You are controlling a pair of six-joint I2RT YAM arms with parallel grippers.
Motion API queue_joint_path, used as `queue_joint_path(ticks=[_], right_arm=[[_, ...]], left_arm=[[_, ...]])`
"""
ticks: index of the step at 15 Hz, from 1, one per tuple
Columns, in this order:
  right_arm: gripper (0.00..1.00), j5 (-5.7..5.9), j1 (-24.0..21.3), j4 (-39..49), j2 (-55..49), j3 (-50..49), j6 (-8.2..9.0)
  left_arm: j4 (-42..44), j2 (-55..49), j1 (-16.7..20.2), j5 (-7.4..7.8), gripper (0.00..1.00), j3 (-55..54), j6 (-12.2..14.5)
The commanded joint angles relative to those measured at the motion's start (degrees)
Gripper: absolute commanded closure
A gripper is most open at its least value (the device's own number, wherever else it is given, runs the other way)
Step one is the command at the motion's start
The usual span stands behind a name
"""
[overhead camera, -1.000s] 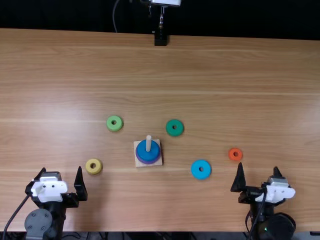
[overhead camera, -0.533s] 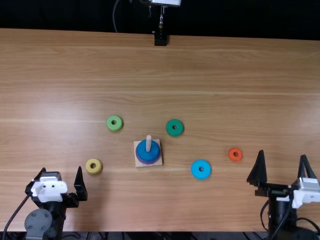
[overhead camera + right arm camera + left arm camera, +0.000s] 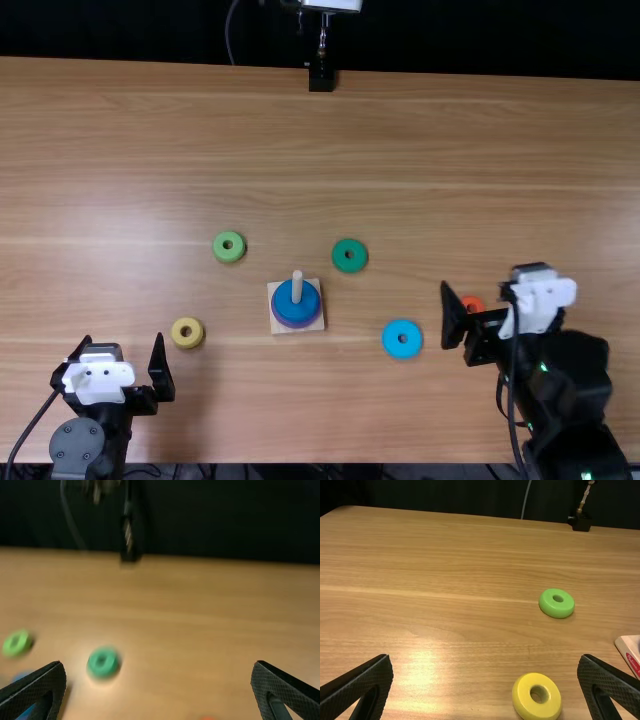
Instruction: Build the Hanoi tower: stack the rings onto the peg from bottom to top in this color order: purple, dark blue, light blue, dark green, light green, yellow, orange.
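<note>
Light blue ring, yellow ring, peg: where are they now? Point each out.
Light blue ring [image 3: 391,341]: top view, flat part beside the hole.
Yellow ring [image 3: 534,709]: left wrist view, solid band beside the hole.
Peg [image 3: 297,287]: top view, exposed upper shaft.

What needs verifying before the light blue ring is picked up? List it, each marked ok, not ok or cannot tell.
1. Purple ring on the peg, under the dark blue ring: ok.
2. Light blue ring flat on the table: ok.
3. Right gripper open and empty: ok.
4. Right gripper lined up over the light blue ring: not ok.
5. Orange ring untouched by the right gripper: cannot tell.
6. Left gripper away from the peg: ok.
</note>
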Motion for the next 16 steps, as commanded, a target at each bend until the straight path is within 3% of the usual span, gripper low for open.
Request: queue_joint_path(ticks=[1, 6, 9, 16], right_arm=[[0.00, -0.56, 1.96, -4.10, 4.37, 4.26, 0.32], [0.00, -1.09, 2.40, -12.01, 17.73, 10.68, 0.53], [0.00, -0.98, 5.74, -19.08, 25.02, 11.21, 0.32], [0.00, -0.88, 11.80, -18.97, 34.87, 10.50, 0.53]], left_arm=[[-4.78, -0.67, 0.15, -0.32, 0.00, -6.04, 0.29], [-4.78, -0.67, 0.15, -0.32, 0.00, -6.04, 0.29], [-4.78, -0.67, 0.15, -0.32, 0.00, -6.04, 0.29], [-4.78, -0.67, 0.15, -0.32, 0.00, -6.04, 0.29]])
